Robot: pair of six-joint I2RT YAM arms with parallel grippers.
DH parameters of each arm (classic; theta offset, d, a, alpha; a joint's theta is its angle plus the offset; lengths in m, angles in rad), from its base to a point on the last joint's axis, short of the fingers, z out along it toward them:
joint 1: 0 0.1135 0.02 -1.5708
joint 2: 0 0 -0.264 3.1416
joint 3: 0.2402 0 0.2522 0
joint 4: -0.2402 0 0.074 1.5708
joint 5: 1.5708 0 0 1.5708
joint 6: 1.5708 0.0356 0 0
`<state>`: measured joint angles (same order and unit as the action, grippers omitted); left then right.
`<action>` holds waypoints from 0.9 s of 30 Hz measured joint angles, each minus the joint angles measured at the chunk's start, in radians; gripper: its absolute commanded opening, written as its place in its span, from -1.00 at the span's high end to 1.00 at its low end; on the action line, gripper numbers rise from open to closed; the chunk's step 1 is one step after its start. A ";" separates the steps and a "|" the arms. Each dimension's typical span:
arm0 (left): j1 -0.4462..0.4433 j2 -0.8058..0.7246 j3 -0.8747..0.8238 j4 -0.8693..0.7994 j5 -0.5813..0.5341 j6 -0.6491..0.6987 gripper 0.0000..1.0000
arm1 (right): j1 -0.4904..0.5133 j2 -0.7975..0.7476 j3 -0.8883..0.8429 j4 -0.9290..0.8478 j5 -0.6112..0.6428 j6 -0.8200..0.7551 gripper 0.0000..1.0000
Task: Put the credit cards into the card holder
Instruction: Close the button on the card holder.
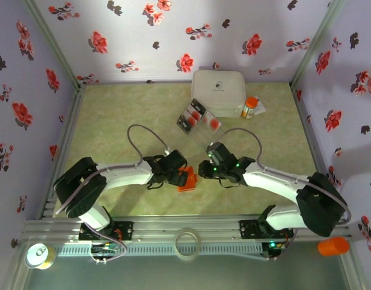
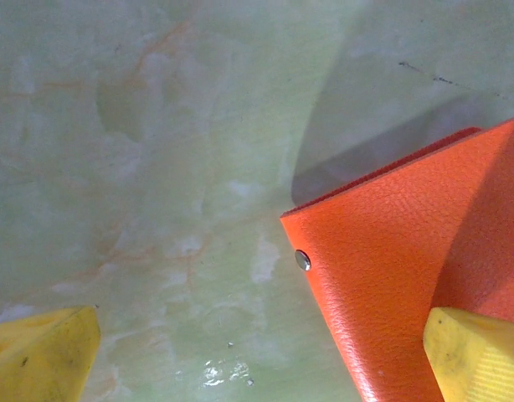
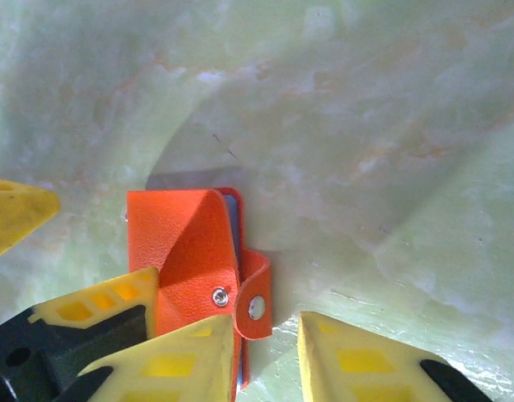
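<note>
1. Left gripper (image 1: 175, 175) – jaws spread wide, clamping nothing; one finger (image 2: 479, 356) lies over the card holder's edge.
2. Card holder (image 1: 187, 180) – on the table (image 1: 113, 133), near centre, between both grippers, cover partly lifted.
3. Right gripper (image 1: 204, 170) – jaws apart, snap tab (image 3: 255, 306) between them, nothing clamped.
4. Credit cards (image 1: 196, 116) lie farther back, unblocked, beside the white box (image 1: 219, 90); pill bottle (image 1: 251, 107) to its right.

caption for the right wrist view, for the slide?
Right gripper open at the orange card holder's snap tab; left gripper open, one finger over the holder.
</note>
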<state>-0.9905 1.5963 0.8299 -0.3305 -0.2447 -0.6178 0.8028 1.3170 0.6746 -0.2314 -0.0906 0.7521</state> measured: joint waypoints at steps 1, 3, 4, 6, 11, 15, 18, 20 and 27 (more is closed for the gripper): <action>0.000 0.001 0.000 0.000 -0.003 0.000 -1.00 | 0.000 0.014 0.010 -0.010 -0.002 -0.006 0.37; -0.002 0.001 0.000 0.000 -0.006 0.000 -0.99 | 0.000 0.043 0.029 -0.023 -0.012 -0.019 0.35; -0.002 0.001 0.000 0.000 -0.007 0.000 -0.99 | 0.000 0.058 0.038 -0.028 -0.018 -0.023 0.35; -0.003 0.001 0.000 0.000 -0.008 0.000 -1.00 | 0.000 0.084 0.050 -0.030 -0.026 -0.029 0.35; -0.005 0.001 0.000 0.000 -0.011 0.000 -1.00 | 0.000 0.132 0.077 -0.035 -0.045 -0.042 0.33; -0.005 0.001 0.000 0.000 -0.011 0.000 -0.99 | 0.000 0.164 0.104 -0.037 -0.049 -0.047 0.33; -0.005 0.001 0.000 0.000 -0.011 0.000 -0.99 | 0.002 0.182 0.116 -0.037 -0.049 -0.055 0.35; -0.005 0.001 0.000 0.000 -0.011 0.000 -0.99 | 0.002 0.195 0.121 -0.037 -0.049 -0.062 0.37; -0.005 0.001 0.000 0.000 -0.012 0.000 -0.99 | 0.002 0.220 0.123 -0.045 -0.049 -0.072 0.45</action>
<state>-0.9951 1.5970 0.8295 -0.3302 -0.2569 -0.6178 0.8051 1.5375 0.7975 -0.2764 -0.1394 0.6796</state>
